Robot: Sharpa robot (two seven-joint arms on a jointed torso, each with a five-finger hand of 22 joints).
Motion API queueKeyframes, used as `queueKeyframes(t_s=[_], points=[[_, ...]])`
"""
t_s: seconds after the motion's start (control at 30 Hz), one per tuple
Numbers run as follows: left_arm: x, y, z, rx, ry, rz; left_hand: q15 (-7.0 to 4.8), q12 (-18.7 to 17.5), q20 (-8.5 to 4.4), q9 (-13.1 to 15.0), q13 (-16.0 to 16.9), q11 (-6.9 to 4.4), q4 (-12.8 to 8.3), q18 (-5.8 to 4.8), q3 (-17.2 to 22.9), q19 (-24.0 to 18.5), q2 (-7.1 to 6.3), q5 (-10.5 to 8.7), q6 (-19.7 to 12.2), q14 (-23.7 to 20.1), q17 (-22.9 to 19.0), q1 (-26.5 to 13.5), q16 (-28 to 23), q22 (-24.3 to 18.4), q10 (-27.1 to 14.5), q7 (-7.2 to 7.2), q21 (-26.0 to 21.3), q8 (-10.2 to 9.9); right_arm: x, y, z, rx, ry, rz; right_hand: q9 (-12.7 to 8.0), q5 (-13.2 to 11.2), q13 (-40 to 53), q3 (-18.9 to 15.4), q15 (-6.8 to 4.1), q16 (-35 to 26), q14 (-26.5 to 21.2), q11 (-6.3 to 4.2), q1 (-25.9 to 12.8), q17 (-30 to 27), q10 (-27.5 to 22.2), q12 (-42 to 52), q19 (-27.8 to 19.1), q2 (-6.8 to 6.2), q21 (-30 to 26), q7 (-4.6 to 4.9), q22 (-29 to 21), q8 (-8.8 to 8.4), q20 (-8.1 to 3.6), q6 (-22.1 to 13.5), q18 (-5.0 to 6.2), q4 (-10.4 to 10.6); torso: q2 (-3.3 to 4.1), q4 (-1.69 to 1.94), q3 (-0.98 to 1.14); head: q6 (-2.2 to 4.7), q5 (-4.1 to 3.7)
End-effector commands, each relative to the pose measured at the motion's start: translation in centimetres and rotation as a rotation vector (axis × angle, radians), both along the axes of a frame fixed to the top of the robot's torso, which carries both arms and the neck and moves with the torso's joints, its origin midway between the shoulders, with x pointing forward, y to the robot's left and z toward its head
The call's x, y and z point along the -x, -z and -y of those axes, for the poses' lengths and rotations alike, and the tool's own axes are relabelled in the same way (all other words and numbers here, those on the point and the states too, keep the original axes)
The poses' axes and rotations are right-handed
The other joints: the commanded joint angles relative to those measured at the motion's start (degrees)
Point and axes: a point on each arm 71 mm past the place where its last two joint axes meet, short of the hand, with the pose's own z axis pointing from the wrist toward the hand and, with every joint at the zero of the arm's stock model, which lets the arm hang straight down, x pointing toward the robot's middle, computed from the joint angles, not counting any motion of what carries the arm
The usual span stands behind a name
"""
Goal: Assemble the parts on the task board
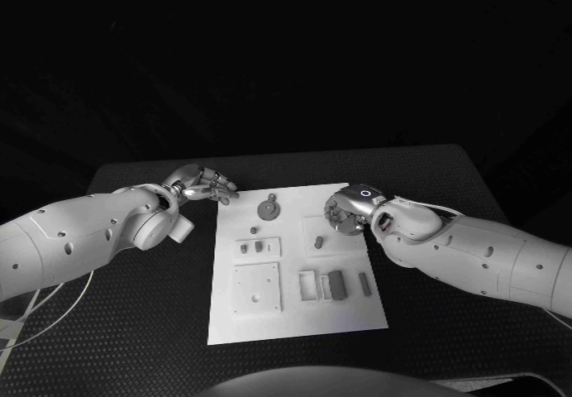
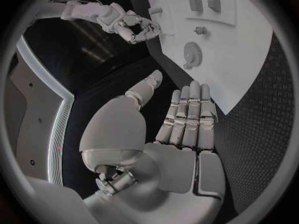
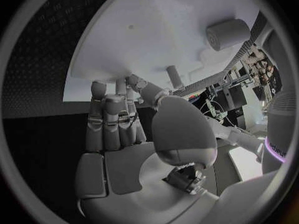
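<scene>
The white task board (image 1: 298, 310) lies in the middle of the table. A round grey part (image 1: 269, 209) sits near its far edge, with several small parts (image 1: 320, 242) and flat plates (image 1: 256, 287) below it. My left hand (image 1: 202, 184) hovers beside the board's far left corner, its fingers (image 2: 187, 114) straight and together, holding nothing. The round part (image 2: 192, 52) lies just beyond them. My right hand (image 1: 345, 211) is over the board's far right part. Its fingers (image 3: 115, 119) point at the board (image 3: 162, 25), the thumb close to a small upright peg (image 3: 174, 76). Nothing shows in its grasp.
A thicker grey cylinder (image 3: 227, 33) lies on the board beyond the peg. The black table (image 1: 131, 322) stretches out on both sides of the board. Cables (image 1: 48, 306) hang by my left arm at the table's left edge.
</scene>
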Motion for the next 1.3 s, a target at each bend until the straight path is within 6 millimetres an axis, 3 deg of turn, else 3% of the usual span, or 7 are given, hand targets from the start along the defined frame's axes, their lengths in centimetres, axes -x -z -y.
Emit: queueKeyframes(t_s=[0.03, 1.3], points=[[0.0, -0.06, 0.19, 0.01, 0.013, -0.004, 0.35, 0.19, 0.17, -0.06, -0.08, -0.14, -0.1, -0.85, -0.35, -0.16, 0.54, 0.02, -0.51, -0.12, 0.12, 0.22, -0.31, -0.08, -0.43, 0.01, 0.17, 0.1, 0.21, 0.33, -0.04, 0.011, -0.002, 0.001, 0.03, 0.17, 0.3, -0.1, -0.36, 0.35, 0.14, -0.01, 0.18, 0.12, 0.43, 0.22, 0.33, 0.57, 0.39, 0.02, 1.26, 0.33, -0.03, 0.42, 0.77, 0.08, -0.01, 0.01, -0.01, 0.02, -0.04], [-0.11, -0.02, 0.09, 0.007, 0.01, -0.005, 0.36, 0.3, 0.19, -0.11, -0.24, -0.07, -0.02, -0.85, -0.59, -0.11, 0.6, 0.02, -0.71, -0.07, 0.59, 0.06, -0.6, -0.45, -0.66, 0.09, 0.22, 0.07, 0.43, -0.34, 0.17, -0.028, 0.005, 0.028, 0.2, 0.19, 1.03, -0.14, -0.7, 1.16, 0.59, -0.35, 0.05, 0.81, 1.36, 0.0, 1.07, 0.41, 1.1, -0.26, 1.28, 0.76, -0.44, 1.07, 0.77, 0.1, 0.0, 0.06, -0.03, 0.07, -0.1]])
